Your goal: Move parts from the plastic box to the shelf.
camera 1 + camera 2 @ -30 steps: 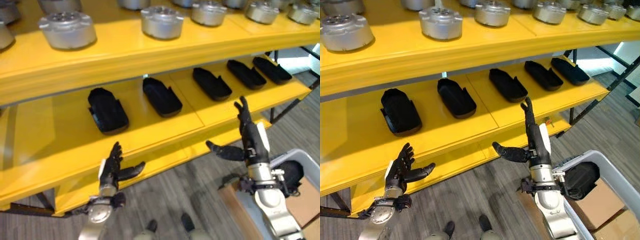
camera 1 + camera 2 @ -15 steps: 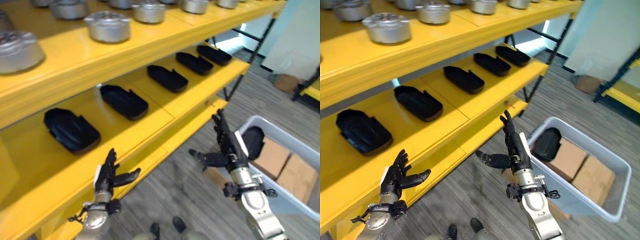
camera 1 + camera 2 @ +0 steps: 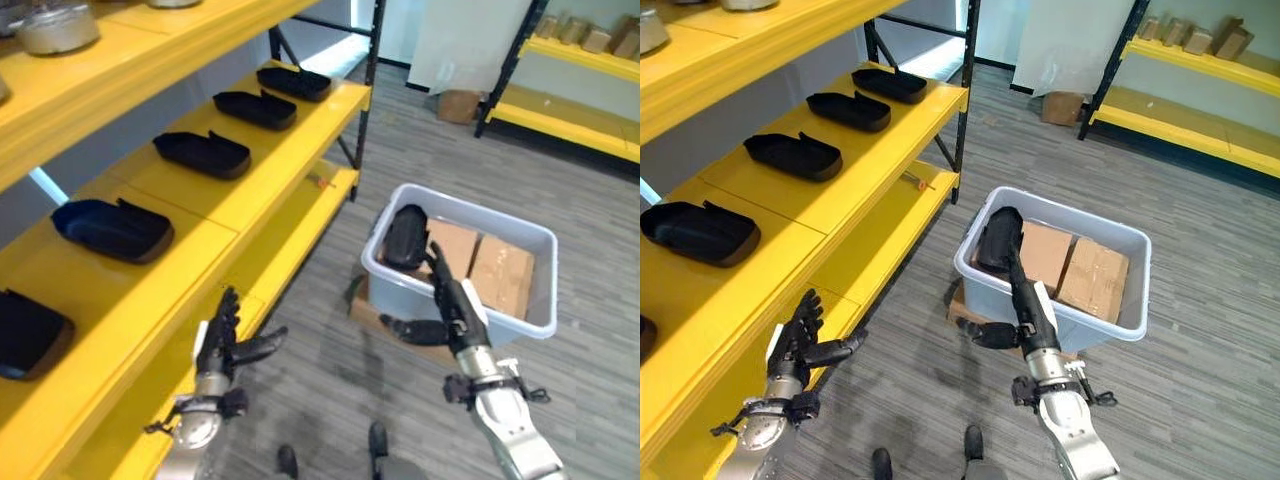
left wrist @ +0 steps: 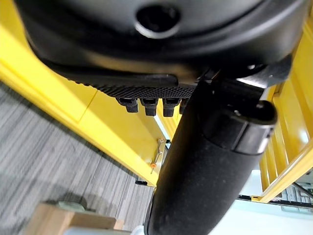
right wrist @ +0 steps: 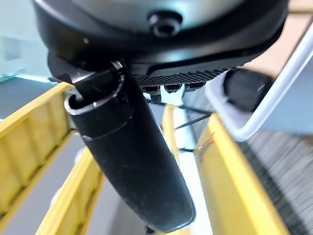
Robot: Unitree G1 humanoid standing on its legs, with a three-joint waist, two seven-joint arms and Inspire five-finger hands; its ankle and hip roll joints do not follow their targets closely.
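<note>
Reaching toward the grey plastic box (image 3: 1120,322) on the floor, the robot's right hand (image 3: 1025,310) hangs just short of the box's near wall with its fingers straight and thumb spread, grasping nothing, while the left hand (image 3: 798,343) hovers beside the edge of the yellow shelf (image 3: 830,215), its fingers likewise released and empty. The one black part (image 3: 996,240) to be seen in the box lies flat at its left end, next to two cardboard cartons (image 3: 1072,268) that take up the rest of the space. Four more black parts (image 3: 202,152) already lie in a row along the middle shelf, and the edge of a fifth shows at the far left, with bare yellow board between them. The step in hand appears to be the fetch: doing it well likely means bringing the right hand over the rim rather than against the wall, then closing round the part's near end, since the cartons crowd its other side. A dark upright post (image 3: 370,60) stands at the end of the shelf, well apart from the box, and a second rack (image 3: 1200,60) with small items stands across the striped grey floor (image 3: 1230,300).
</note>
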